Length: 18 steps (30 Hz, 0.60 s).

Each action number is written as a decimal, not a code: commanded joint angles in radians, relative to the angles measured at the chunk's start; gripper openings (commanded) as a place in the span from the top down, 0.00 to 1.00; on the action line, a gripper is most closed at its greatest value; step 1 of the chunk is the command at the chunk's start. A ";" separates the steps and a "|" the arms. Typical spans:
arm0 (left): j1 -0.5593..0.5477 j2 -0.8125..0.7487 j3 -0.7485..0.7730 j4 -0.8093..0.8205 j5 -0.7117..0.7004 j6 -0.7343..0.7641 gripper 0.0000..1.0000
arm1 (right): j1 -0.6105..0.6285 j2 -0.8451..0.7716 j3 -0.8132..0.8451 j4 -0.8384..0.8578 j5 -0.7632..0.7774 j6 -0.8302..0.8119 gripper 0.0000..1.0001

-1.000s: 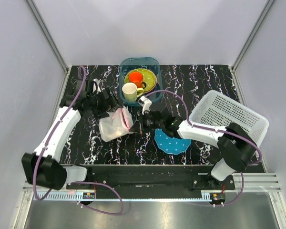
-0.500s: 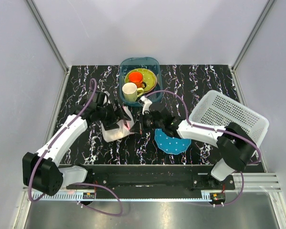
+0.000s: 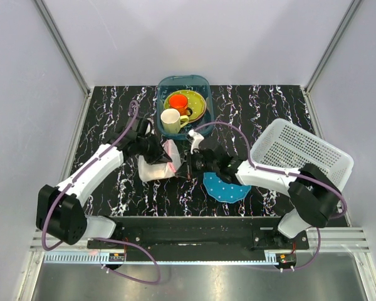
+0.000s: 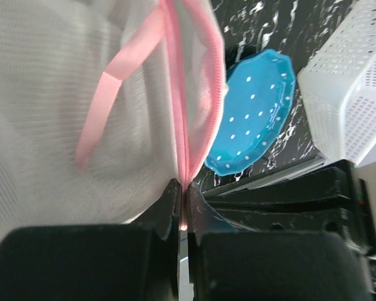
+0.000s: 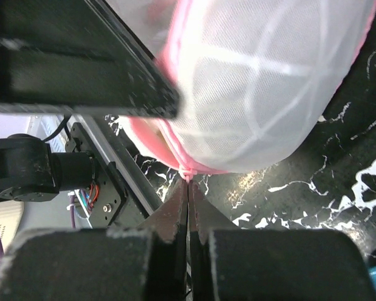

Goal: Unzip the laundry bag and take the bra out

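White mesh laundry bag (image 3: 149,170), domed; pink zipper trim (image 4: 178,125) seemingly zipped shut.

Two arms are bolted at the near edge of the table (image 3: 113,100): the left arm (image 3: 91,172) and the right arm (image 3: 269,177). Each carries one gripper, making two: the left gripper (image 4: 182,191) and the right gripper (image 5: 188,187). There is one laundry bag (image 3: 155,166), near the middle of the table. There are two plates: a blue dotted plate (image 3: 225,187) toward the near edge and a yellow-green plate (image 3: 197,105). One tub (image 3: 183,78) sits at the far edge. It holds two cups, an orange cup (image 3: 180,101) and a cream cup (image 3: 170,120). One basket (image 3: 301,153) stands at the right edge.
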 commanded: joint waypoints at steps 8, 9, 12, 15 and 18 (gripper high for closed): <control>0.125 -0.143 0.171 -0.032 0.032 0.017 1.00 | 0.006 -0.020 -0.214 0.063 0.090 -0.006 1.00; 0.133 -0.132 0.166 -0.038 0.030 0.023 1.00 | 0.006 -0.028 -0.211 0.063 0.080 -0.005 1.00; 0.162 -0.111 0.139 -0.036 0.014 0.043 1.00 | 0.014 -0.074 -0.176 0.036 0.076 -0.008 1.00; 0.166 -0.073 0.145 -0.042 0.000 0.074 0.77 | 0.020 -0.112 -0.117 -0.005 0.079 -0.020 1.00; 0.163 -0.080 0.163 -0.058 0.014 0.095 0.24 | 0.018 -0.123 -0.056 -0.042 0.080 -0.016 1.00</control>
